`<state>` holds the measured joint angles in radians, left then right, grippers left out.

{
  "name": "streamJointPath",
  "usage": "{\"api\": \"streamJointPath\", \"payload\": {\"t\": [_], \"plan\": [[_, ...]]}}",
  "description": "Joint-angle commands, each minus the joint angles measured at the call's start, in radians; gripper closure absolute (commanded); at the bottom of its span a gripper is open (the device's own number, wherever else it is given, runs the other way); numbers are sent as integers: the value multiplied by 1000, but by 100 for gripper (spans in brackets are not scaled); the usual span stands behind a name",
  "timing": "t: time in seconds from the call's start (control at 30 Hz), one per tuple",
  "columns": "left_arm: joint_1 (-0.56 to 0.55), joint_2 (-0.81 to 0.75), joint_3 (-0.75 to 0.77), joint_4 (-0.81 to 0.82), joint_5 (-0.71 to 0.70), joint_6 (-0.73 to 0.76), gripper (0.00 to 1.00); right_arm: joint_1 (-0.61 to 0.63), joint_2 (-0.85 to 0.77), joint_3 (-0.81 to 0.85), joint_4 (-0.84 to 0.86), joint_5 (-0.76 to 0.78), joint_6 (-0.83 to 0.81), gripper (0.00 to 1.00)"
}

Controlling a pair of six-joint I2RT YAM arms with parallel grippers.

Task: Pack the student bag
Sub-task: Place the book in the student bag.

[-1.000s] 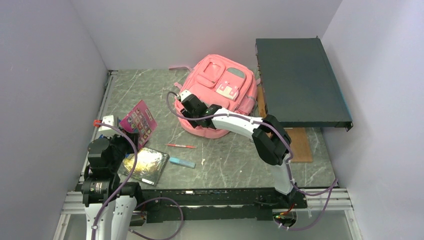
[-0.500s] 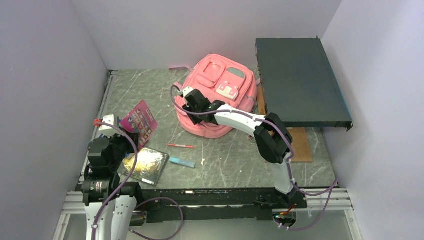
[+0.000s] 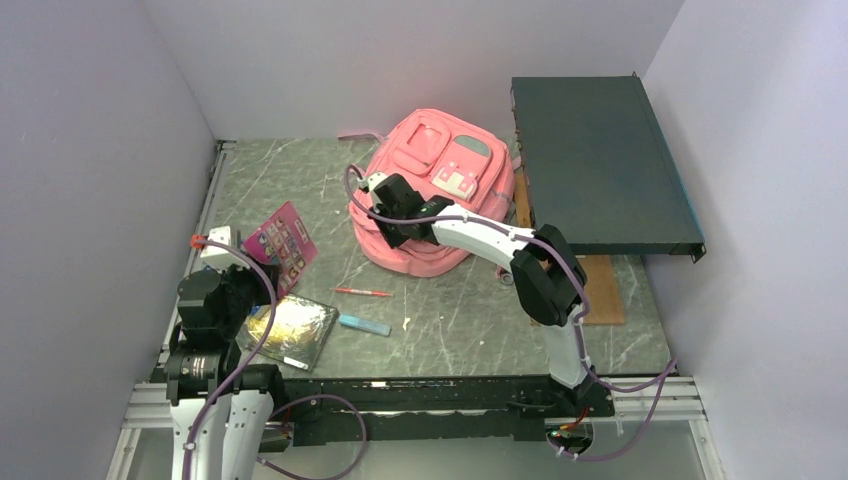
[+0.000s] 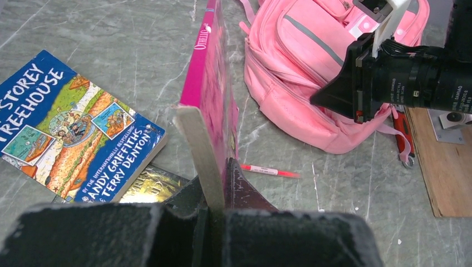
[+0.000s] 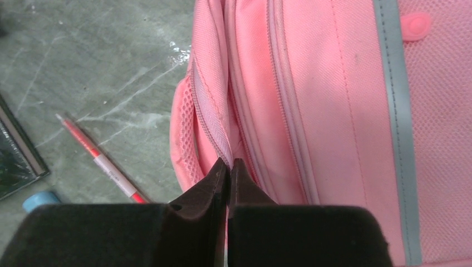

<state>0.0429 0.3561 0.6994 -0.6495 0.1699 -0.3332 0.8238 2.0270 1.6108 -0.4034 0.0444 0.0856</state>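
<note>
Right gripper (image 5: 228, 169) is pinched fully together on the zip seam at the near side of the student bag (image 3: 445, 180), a big soft pink fabric backpack with grey trim lying front-up at the back middle of the grey marbled counter (image 3: 460, 320). Whether a zip pull or a fold of cloth sits between the jaws, I cannot tell. That fabric looks limp and light, so expect it to bunch and slide rather than hold its shape. The zip tab or a firm seam is the better hold, with the body pinned down. Left gripper (image 4: 217, 178) is clamped on a thin magenta book (image 4: 210, 105), held on edge over the counter's left side. Room is tight on the bag's right, where a dark flat metal case (image 3: 600, 160) sits just beside it, and a red pen (image 3: 362, 292) lies just in front. The open counter is to the bag's left.
</note>
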Motion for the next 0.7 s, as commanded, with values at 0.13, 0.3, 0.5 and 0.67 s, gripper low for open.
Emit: {"api": "streamJointPath", "payload": {"t": [0.13, 0.3, 0.5, 0.67], "plan": [[5, 70, -1, 72, 73, 25, 100, -20, -121, 82, 26, -131, 113, 100], [6, 104, -8, 90, 137, 22, 100, -22, -121, 156, -10, -183, 135, 100], [6, 106, -120, 249, 375, -221, 100, -53, -143, 217, -31, -213, 172, 100], [5, 101, -346, 681, 550, -568, 100, -105, -148, 278, -42, -324, 233, 100]]}}
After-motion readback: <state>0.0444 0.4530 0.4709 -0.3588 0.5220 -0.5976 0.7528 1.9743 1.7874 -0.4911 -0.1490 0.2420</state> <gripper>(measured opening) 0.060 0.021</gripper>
